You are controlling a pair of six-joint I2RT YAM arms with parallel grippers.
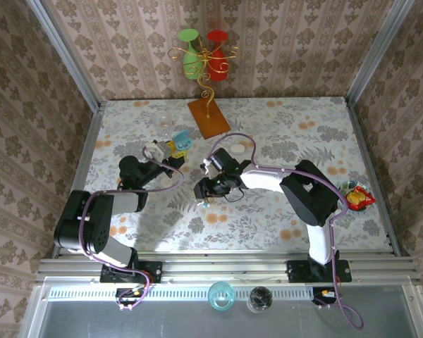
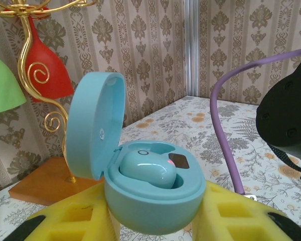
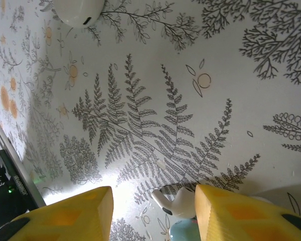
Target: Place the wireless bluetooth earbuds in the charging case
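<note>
1 light-blue earbud (image 2: 148, 169) is seated in a well of the charging case (image 2: 153, 213), a light-blue shell whose round lid (image 2: 95, 123) is hinged up and back. The case is pinched at its base between the yellow fingers (image 2: 72, 218) of the left gripper (image 2: 155, 218), and it is held raised over the far left part of the table.

1 white earbud (image 3: 176, 203) is seen between the fingers of the right gripper (image 3: 153, 193), close against 1 finger (image 3: 236, 213). Whether they touch cannot be told. These jaws are spread, with a wide gap left beside the earbud. A light-blue piece (image 3: 183, 232) is cut off by the frame edge just below it and cannot be identified. A white pebble-like case (image 3: 78, 10) lies well apart on the cloth.

The table (image 1: 296, 134) is covered by a pale cloth printed with grey ferns and orange flowers. At its far edge a brown wooden base (image 1: 209, 117) carries a gold wire stand (image 1: 206, 60), from which 1 green glass (image 1: 191, 53) and 1 red glass (image 1: 218, 55) hang upside down. A bright snack packet (image 1: 357, 196) lies at the right edge. The space is enclosed by 3 walls papered in a beige damask (image 1: 296, 42), with metal posts in the corners, and a metal rail (image 1: 225, 266) runs along the near edge.
</note>
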